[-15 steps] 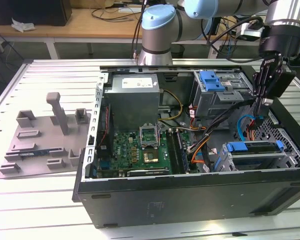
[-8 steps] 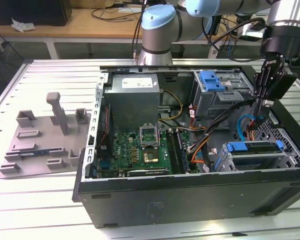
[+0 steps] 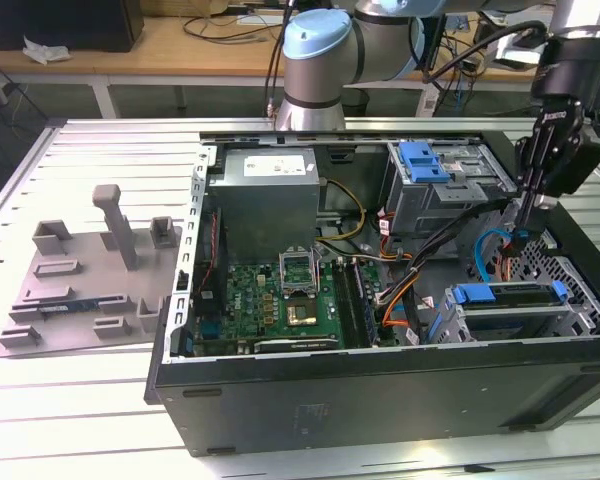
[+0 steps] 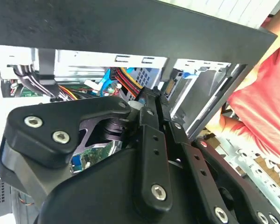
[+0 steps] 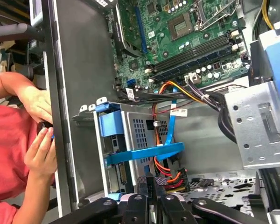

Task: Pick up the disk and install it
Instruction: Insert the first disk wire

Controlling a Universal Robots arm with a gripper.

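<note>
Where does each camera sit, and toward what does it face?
Exterior view: apart from the robot, above one long side of the open computer case, looking down into it; the arm and pincer show.
First wrist view: on the arm, looking along the pincer into the case at the motherboard and a drive cage.
Second wrist view: on the arm, looking past the pincer at coloured cables.
Shared: both wrist views show the pincer and a person in red.

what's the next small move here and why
The end effector holds the blue cable beside the disk, which sits in the drive cage, perhaps not fully home; so probably a short move of the cable towards the disk.
</note>
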